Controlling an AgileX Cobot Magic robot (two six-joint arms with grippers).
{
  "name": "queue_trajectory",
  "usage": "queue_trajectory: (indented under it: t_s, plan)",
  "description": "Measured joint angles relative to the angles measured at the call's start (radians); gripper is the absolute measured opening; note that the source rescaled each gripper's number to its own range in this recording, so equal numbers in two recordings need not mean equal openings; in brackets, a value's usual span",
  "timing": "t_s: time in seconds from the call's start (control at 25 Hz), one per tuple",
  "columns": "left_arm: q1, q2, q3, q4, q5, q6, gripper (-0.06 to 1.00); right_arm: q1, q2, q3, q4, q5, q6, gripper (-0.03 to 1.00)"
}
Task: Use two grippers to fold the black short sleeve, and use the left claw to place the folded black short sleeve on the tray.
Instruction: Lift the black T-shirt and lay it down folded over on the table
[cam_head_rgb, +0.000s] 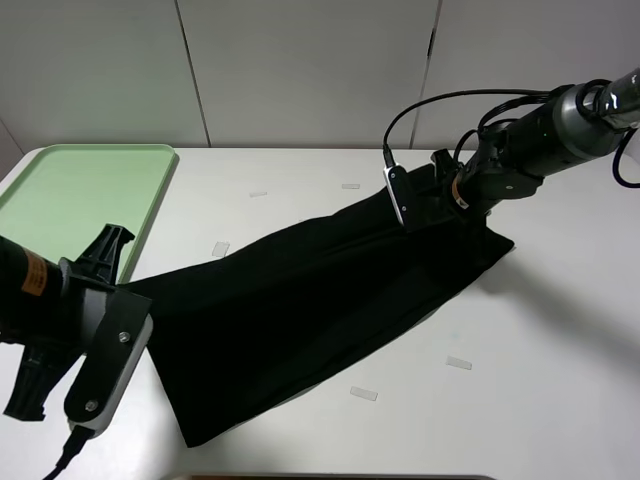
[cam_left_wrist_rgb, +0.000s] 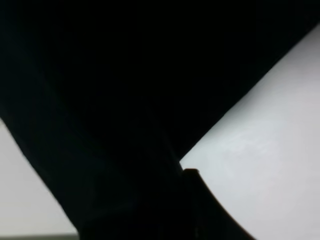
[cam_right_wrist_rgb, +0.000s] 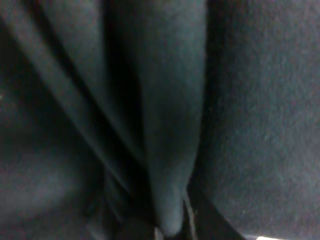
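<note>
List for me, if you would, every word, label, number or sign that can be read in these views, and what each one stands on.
No text can be read in any view.
No print shows on the plain black soft fabric T-shirt.
No marking shows on the pale mint-green flat plastic tray.
The small pale strips on the white table are too small to tell whether they bear writing.

White table (cam_head_rgb: 560, 400) w/ small tape bits (cam_head_rgb: 459, 363); panelled wall (cam_head_rgb: 300, 70) behind.
</note>
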Motion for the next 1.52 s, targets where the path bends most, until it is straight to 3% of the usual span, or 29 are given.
queue_trajectory:
  t_s: [0.16,0.44,0.56,0.64,0.72,0.8,0.88,0.92,1.2,1.52]
  plan:
    - [0.0,0.0,-0.001,-0.048,0.007,0.026,0.0,0.0,0.0,0.0,0.022,0.018,-0.004,0.0]
    - [0.0,0.0,-0.002,-0.063,0.008,0.033,0.0,-0.012,-0.001,0.0,0.074,0.028,-0.004,0.0]
    - [0.0,0.0,-0.004,-0.07,0.028,0.034,0.07,-0.02,-0.003,0.0,0.106,0.052,-0.004,0.01]
    - [0.0,0.0,-0.003,-0.068,0.086,0.036,0.2,-0.027,-0.003,0.0,0.119,0.084,-0.004,0.11]
    - [0.001,0.0,0.017,-0.057,0.209,0.04,0.38,-0.051,-0.003,-0.001,0.12,0.155,-0.004,0.32]
    - [0.001,0.0,0.021,-0.071,0.236,0.04,0.56,-0.064,-0.005,-0.005,0.126,0.19,-0.001,0.65]
    - [0.001,0.0,0.021,-0.089,0.235,0.04,0.64,-0.064,-0.011,-0.01,0.128,0.193,0.013,0.86]
    - [0.001,0.0,0.021,-0.096,0.235,0.04,0.67,-0.064,-0.014,-0.011,0.128,0.197,0.025,0.91]
    - [0.001,-0.001,0.021,-0.104,0.233,0.019,0.7,-0.064,-0.053,-0.005,0.155,0.251,0.171,0.99]
    - [0.001,-0.119,-0.074,-0.104,0.206,-0.228,0.7,-0.065,-0.274,-0.003,0.232,0.258,0.252,1.0]
